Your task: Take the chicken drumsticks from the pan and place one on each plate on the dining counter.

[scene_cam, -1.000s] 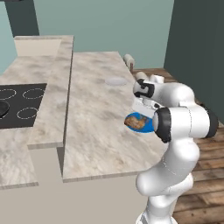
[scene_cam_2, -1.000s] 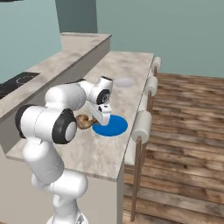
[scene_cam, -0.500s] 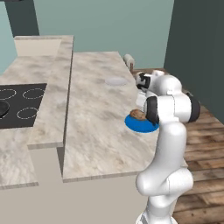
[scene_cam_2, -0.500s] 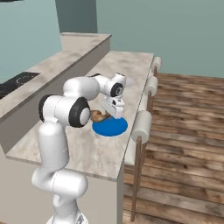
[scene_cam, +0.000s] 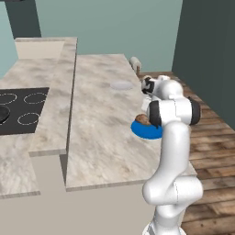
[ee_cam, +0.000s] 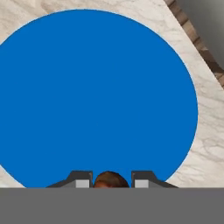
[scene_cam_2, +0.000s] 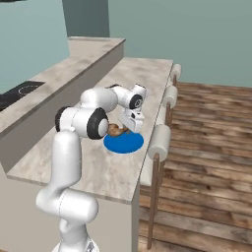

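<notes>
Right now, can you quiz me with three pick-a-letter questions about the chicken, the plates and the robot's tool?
1. Where is the chicken drumstick?
A. in a pan
B. over the blue plate's edge
C. on the floor

2. How many plates are on the dining counter?
A. one
B. two
C. four

3. The tool is
A. wide open
B. shut on the drumstick
C. holding a cup

Answers: 1 B, it hangs by the blue plate. 2 B, blue plus the pale plate. 3 B, brown meat sits between the tips.
</notes>
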